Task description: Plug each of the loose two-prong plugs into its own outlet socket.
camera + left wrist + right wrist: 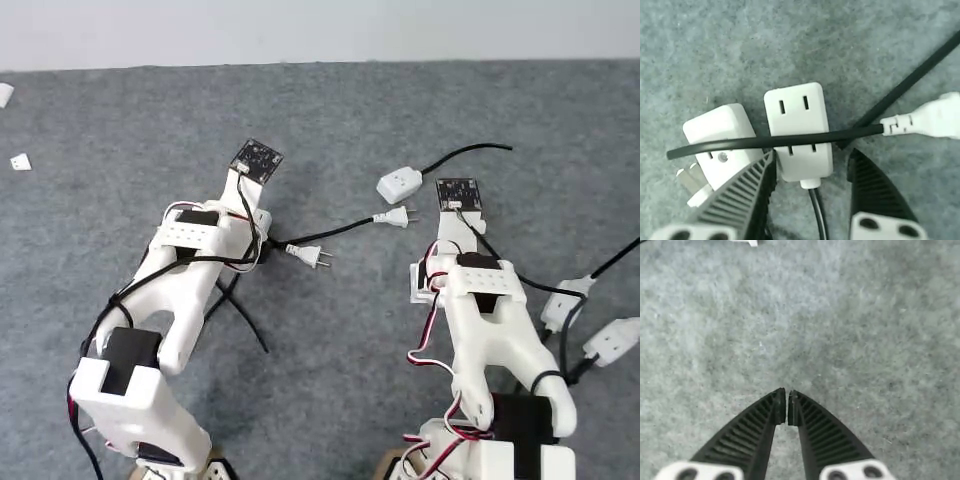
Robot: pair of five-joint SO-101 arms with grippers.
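Grey felt-like tabletop (330, 110), fuzzy and mottled, below a pale strip of wall. At far left, small white scraps (20, 162) on the felt.

Next, the left end effector (812, 155): black ribbed fingers (747, 195) spread wide, clamped on nothing, straddling the cable end of a white outlet socket (797, 130). Glossy plastic block, rounded corners, two pairs of narrow slots. Across it, a smooth round black cord (730, 146) running to a white moulded plug (935, 120) with a ridged collar. Just beside the socket, a boxy white adapter (720, 130) with flat metal prongs (692, 182) at one end. Cannot tell whether a fingertip touches socket or cord.

Toward the middle of the high view, a first loose plug (308, 255) and a second loose plug (393, 216), both white on black cords, prongs pointing right, lying flat on the felt. Near the second, apart from it, a small white socket block (399, 183).

Then the right end effector (786, 400): ribbed tips together but for a hairline gap, holding nothing, above bare felt.

At far right, two more white blocks (565, 300) on black cords beside the right arm (490, 320).
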